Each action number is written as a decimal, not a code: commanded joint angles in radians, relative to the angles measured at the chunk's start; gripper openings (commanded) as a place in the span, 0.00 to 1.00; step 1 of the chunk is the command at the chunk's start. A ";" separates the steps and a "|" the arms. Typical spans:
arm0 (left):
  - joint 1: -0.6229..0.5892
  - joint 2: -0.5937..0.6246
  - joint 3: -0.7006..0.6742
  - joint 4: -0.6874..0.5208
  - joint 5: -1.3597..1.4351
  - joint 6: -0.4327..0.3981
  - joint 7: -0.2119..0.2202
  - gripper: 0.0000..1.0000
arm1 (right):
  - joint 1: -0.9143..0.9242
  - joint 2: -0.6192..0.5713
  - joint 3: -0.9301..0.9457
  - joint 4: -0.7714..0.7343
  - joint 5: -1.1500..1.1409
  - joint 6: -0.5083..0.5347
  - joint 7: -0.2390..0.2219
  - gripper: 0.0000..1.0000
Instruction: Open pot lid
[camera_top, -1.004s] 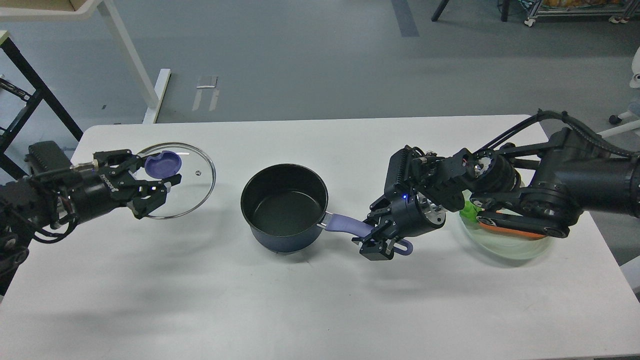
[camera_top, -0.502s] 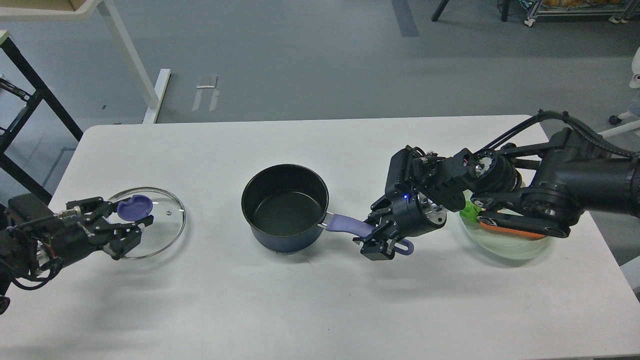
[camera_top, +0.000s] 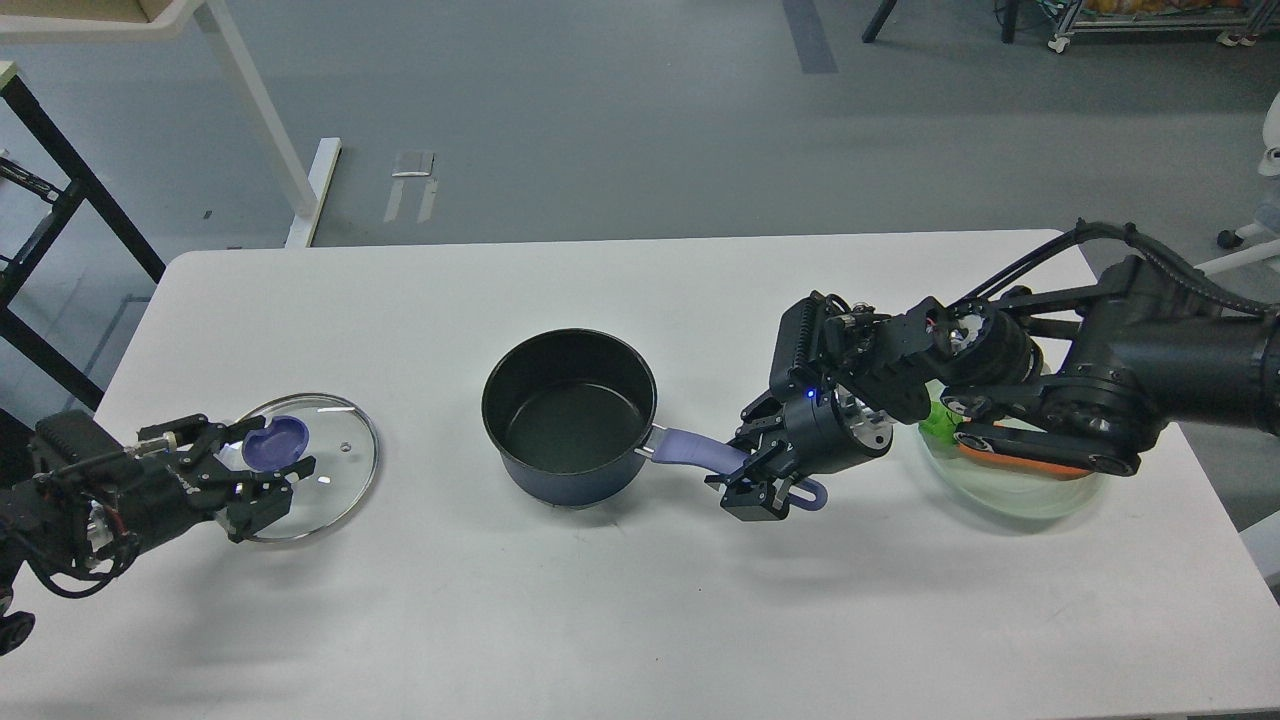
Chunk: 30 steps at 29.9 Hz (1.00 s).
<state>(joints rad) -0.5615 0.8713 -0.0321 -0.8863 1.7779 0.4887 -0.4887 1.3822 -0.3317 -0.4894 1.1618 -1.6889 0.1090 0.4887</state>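
The dark pot (camera_top: 568, 415) stands uncovered at the middle of the white table (camera_top: 600, 610), its purple handle (camera_top: 688, 447) pointing right. My right gripper (camera_top: 748, 482) is shut on the far end of that handle. The glass lid (camera_top: 325, 470) with its purple knob (camera_top: 277, 441) is low at the table's left, apart from the pot; I cannot tell whether it rests on the table. My left gripper (camera_top: 252, 468) has its fingers closed around the knob.
A pale green translucent bowl (camera_top: 1000, 506) with orange and green items sits at the right, partly under my right arm. A table leg and a black frame stand on the floor beyond the far left edge.
My left gripper has carried the lid down and toward the front left, from above the table's left to low near its left edge. The right gripper and the pot have not moved.
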 joint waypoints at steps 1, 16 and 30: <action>-0.003 0.008 -0.002 -0.017 -0.046 0.000 0.000 0.98 | 0.001 0.000 0.000 -0.001 0.000 0.000 0.000 0.29; -0.222 0.132 -0.022 -0.221 -1.081 -0.443 0.000 0.99 | 0.018 0.000 0.002 0.003 0.009 0.001 0.000 0.63; -0.224 0.137 -0.097 -0.220 -1.264 -0.639 0.000 0.99 | 0.127 -0.154 0.025 0.104 0.331 0.044 0.000 0.97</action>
<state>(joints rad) -0.7864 1.0078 -0.1217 -1.1077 0.5971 -0.1178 -0.4884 1.4845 -0.4215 -0.4798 1.2390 -1.4616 0.1475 0.4886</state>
